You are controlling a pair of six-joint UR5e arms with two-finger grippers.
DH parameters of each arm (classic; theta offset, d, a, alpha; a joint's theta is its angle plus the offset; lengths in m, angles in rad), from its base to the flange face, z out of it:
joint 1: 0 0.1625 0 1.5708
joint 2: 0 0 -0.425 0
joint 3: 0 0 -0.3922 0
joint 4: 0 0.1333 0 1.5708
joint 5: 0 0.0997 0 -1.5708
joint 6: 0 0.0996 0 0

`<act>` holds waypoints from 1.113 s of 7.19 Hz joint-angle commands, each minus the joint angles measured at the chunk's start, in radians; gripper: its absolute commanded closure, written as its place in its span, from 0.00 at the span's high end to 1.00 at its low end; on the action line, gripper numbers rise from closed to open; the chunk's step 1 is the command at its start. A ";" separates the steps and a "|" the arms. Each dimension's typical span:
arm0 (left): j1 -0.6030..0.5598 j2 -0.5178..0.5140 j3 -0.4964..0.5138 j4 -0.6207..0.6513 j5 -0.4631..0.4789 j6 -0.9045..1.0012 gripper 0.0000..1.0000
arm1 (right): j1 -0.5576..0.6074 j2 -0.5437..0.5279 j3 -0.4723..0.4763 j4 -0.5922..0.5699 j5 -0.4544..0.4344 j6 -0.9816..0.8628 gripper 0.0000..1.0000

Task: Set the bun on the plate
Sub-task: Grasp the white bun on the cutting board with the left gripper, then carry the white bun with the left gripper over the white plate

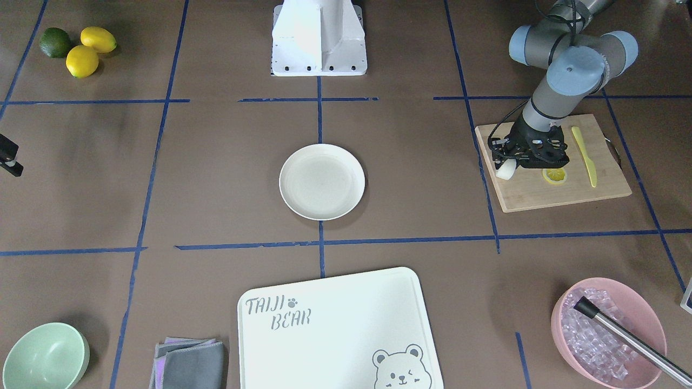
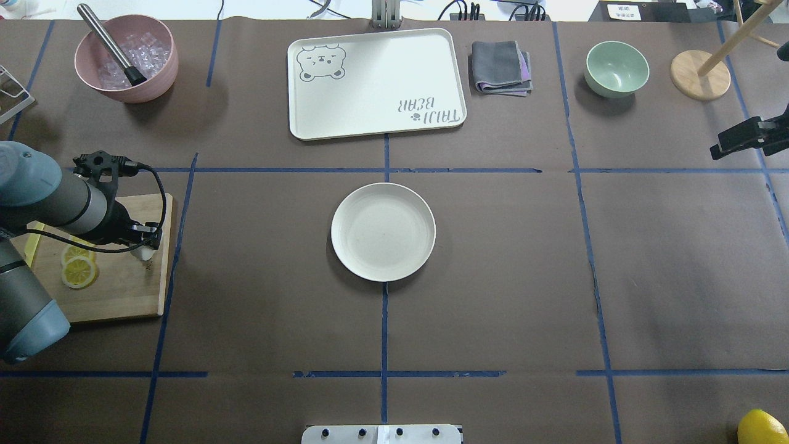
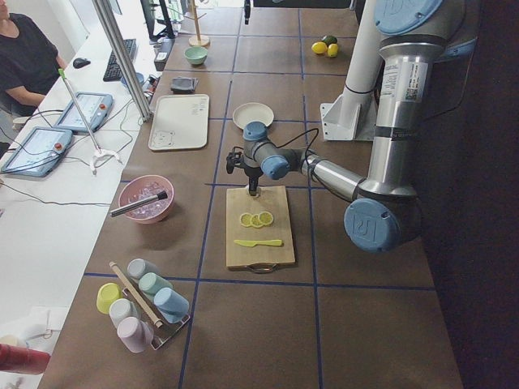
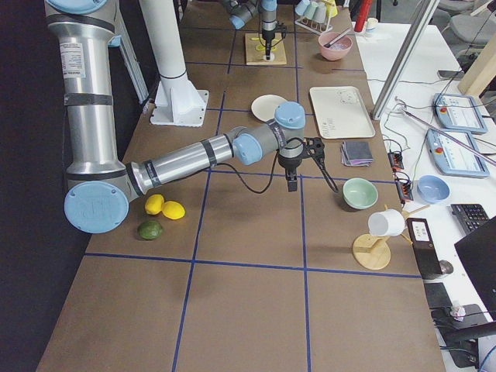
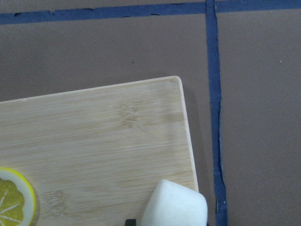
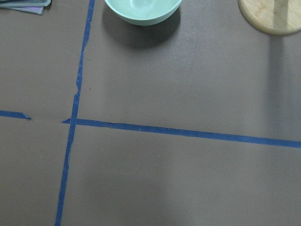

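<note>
**Left arm closes on the bun at the edge of a cutting board; plate waits empty at centre**

A brown table marked into squares with blue tape, seen from several cameras. The robot's left gripper [image 1: 518,160] reaches down over a wooden cutting board [image 1: 540,197] at the robot's left end of the table. Its fingers are closing on the bun [image 1: 505,169], a small white rounded block that pokes out from under the black gripper body. The bun sits midway along the board's edge nearest the middle of the table, so the shortest path to the plate runs straight off that edge. From these angles it is hard to say whether the bun is already clear of the wood or still resting on it.

Beside the gripper on the same board lie lemon slices [image 1: 554,176] and a yellow plastic knife [image 1: 585,156]; the grip is being taken just beside them without touching either.

The plate [image 1: 321,181], round and cream-white, lies empty at the table's centre, well apart from the board, with bare table between them.

The right gripper [image 2: 727,145] hangs over bare table at the opposite end, near a pale green bowl [image 2: 616,68], out of the way. Whether its fingers are open or closed cannot be told.

The task appears to be in its early stage: grasp being made, carry and release to come.
</note>
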 commanded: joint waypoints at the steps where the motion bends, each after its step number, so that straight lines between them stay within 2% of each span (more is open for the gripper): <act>1: 0.000 -0.003 -0.015 0.006 -0.002 0.000 0.38 | 0.002 -0.004 0.000 0.000 0.000 -0.004 1.00; 4: -0.005 -0.027 -0.025 0.022 -0.037 -0.005 0.38 | 0.015 -0.010 0.000 0.000 0.002 -0.006 1.00; 6: -0.006 -0.206 -0.072 0.293 -0.033 -0.009 0.38 | 0.040 -0.033 -0.002 0.005 0.002 -0.013 1.00; 7: -0.005 -0.292 -0.083 0.387 -0.031 -0.064 0.38 | 0.055 -0.048 -0.006 0.000 0.002 -0.071 1.00; 8: 0.011 -0.352 -0.081 0.428 -0.031 -0.128 0.38 | 0.075 -0.068 -0.021 0.003 0.002 -0.125 1.00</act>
